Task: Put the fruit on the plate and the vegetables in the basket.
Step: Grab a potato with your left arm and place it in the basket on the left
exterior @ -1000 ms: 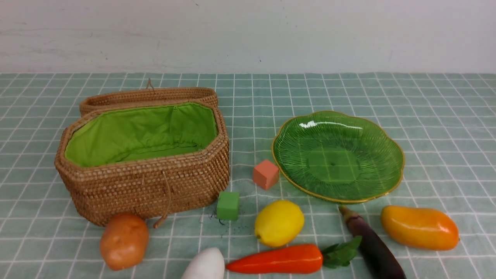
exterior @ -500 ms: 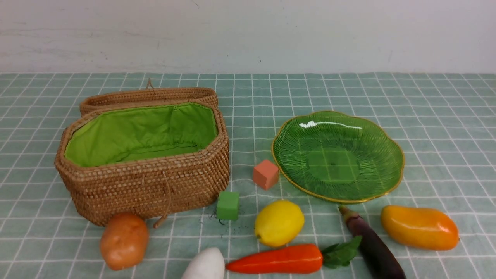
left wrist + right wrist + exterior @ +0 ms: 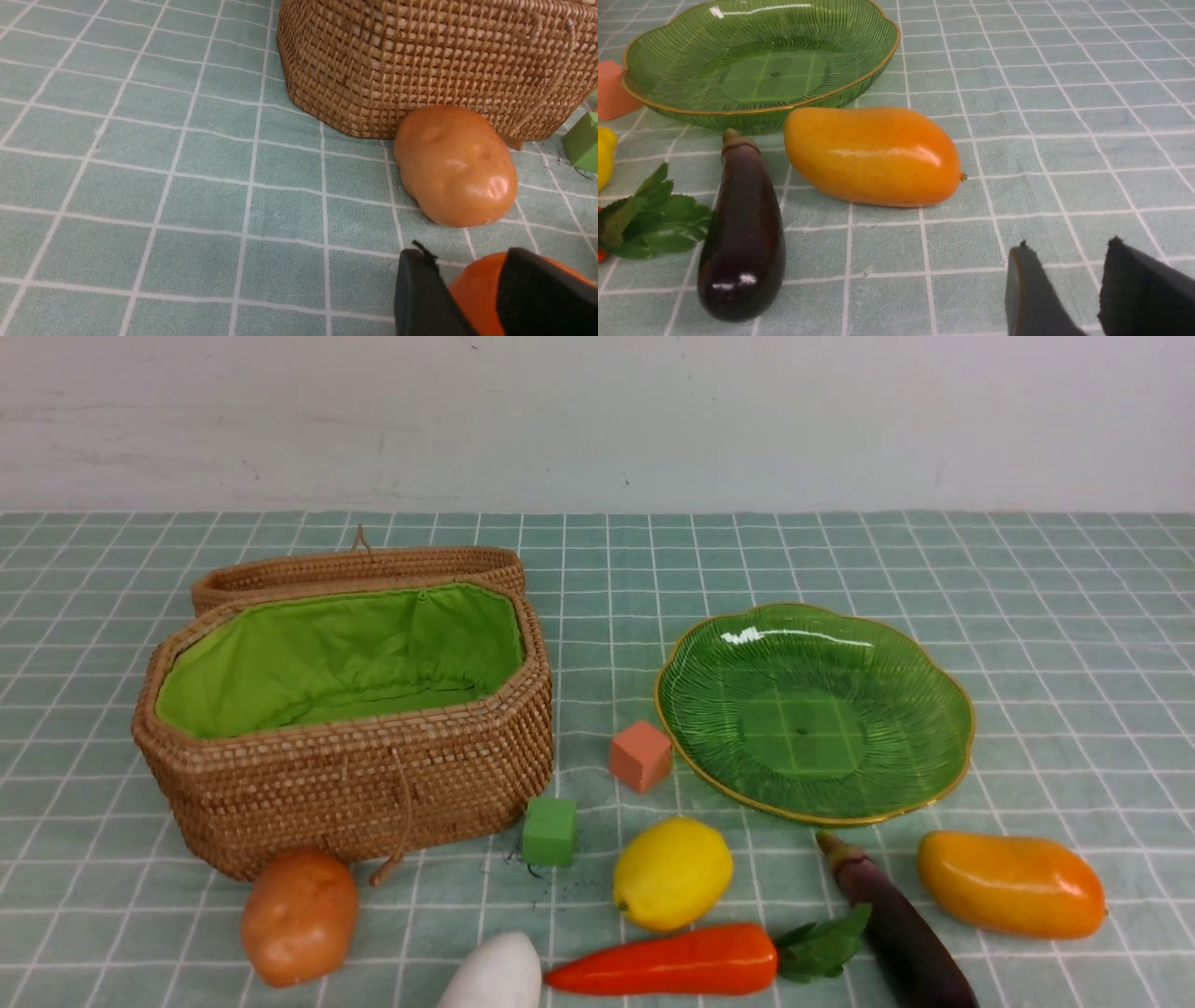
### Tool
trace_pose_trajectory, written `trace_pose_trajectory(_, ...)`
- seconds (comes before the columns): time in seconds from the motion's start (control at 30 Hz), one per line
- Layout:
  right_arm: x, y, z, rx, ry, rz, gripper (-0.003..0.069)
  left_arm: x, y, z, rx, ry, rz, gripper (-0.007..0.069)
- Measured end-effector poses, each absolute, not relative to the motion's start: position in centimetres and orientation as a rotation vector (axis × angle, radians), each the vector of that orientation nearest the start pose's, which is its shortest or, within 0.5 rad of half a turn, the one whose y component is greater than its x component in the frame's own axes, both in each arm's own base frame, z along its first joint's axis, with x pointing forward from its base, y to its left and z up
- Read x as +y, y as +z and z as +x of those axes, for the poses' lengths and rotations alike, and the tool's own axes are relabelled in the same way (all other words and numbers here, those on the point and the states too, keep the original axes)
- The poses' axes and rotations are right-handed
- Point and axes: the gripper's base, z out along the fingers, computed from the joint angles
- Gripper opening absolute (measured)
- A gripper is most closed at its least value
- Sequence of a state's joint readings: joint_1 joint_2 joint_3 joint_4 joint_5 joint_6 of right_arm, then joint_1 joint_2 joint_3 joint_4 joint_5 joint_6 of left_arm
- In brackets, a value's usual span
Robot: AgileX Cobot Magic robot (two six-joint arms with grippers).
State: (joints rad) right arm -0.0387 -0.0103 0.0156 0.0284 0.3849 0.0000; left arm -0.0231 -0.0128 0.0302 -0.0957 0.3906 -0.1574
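Wicker basket point(image 3: 355, 793) left, green plate point(image 3: 934, 658) right; potato point(image 3: 299, 915), radish point(image 3: 495, 975), carrot point(image 3: 663, 961), lemon point(image 3: 672, 873), eggplant point(image 3: 901, 933), mango point(image 3: 1013, 884) lie on checked cloth point(image 3: 1074, 616) in front. Left gripper point(image 3: 467, 263) fingers apart, round orange fruit point(image 3: 472, 298) behind the gap. Right gripper point(image 3: 1069, 252) fingers apart, only cloth showing between.

The radish point(image 3: 495, 975), in front of the basket point(image 3: 355, 775), and the eggplant point(image 3: 901, 933), further to its right, are cut off by the front view's lower edge. The lid point(image 3: 355, 567) is largely hidden behind the basket. An orange fruit point(image 3: 476, 298) is partly covered by the left gripper point(image 3: 467, 261); it is not gripped.
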Motion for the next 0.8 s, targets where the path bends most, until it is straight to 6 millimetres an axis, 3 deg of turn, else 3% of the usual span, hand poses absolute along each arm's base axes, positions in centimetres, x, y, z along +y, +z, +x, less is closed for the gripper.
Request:
trace_pose_trajectory(0.23, -0.1, 17.4, 5.2, 1.873, 0.001, 0.054, 0.0241, -0.5, 17.4, 5.4, 1.823, -0.254, -0.207, 0.0238)
trace_pose_trajectory(0.47, -0.1, 17.4, 5.2, 1.873, 0.001, 0.054, 0.0241, -0.8, 18.4, 5.5, 1.705, -0.440, -0.343, 0.0238)
trace_pose_trajectory(0.6, -0.1, 17.4, 5.2, 1.873, 0.001, 0.054, 0.0241, -0.9, 19.1, 5.6, 1.608, -0.589, -0.472, 0.0238)
trace_pose_trajectory(0.8, -0.1, 17.4, 5.2, 1.873, 0.001, 0.054, 0.0241, 0.8, 21.1, 5.6, 1.211, -0.879, -0.853, 0.0238)
